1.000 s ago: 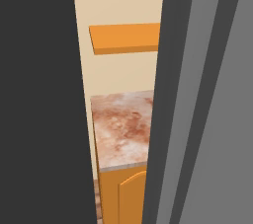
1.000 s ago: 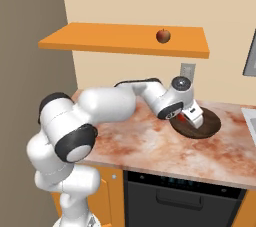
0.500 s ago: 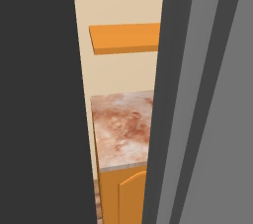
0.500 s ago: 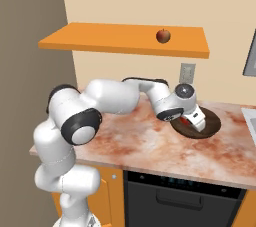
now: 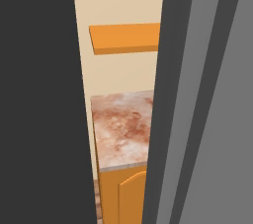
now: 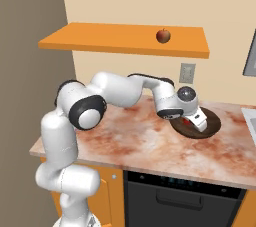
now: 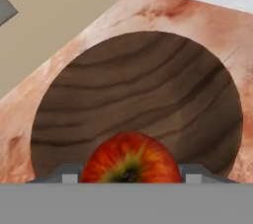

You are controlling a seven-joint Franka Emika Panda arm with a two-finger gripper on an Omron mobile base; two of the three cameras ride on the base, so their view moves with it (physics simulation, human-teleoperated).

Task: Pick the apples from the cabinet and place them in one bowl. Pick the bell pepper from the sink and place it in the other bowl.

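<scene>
Glossy round apple (image 7: 130,159) over dark wood-grained bowl (image 7: 148,70).

glossy white rounded arm (image 6: 120,90), dark grey joint caps, white hand

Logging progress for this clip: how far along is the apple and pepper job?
Nothing looks placed yet. In hand: the gripper holds one apple over the dark wooden bowl on the counter. Left: release it, fetch the second apple from the cabinet, then the pepper.
</scene>
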